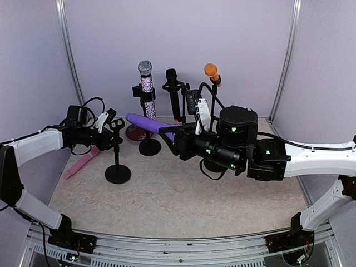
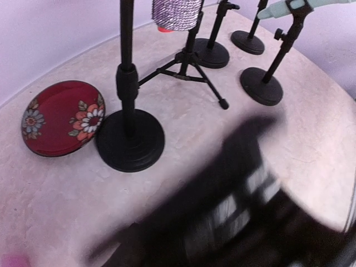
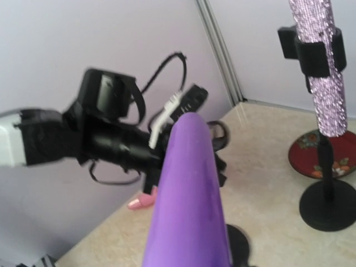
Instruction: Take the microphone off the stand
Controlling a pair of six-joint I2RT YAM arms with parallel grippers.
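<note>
Since the purple microphone (image 1: 147,123) looks like a smooth, rigid, one-piece body, it is judged light but slippery, and likely to slide lengthwise through a loose hold. A grip is best taken across the body near its middle, not at the rounded end.

It is held nearly level above the table (image 1: 183,194), left of centre in the top view. Its free end is aimed toward 10 o'clock and lies just beside the clip (image 1: 118,125) of the stand (image 1: 117,153). Whether that end is fully clear of the clip cannot be told.

The right gripper (image 1: 173,134) is seen at 3 o'clock of the stand, closed around the microphone's near end, with the jaws set only as wide as the body. Nothing else is touched by it. In the right wrist view the purple body is shown; the fingers are hidden.

The left gripper (image 1: 110,123) is placed at the stand's neck, at 9 o'clock of the clip, and is narrowly set. It appears to be opening beside the pole, though the left wrist view is blurred there.
</note>
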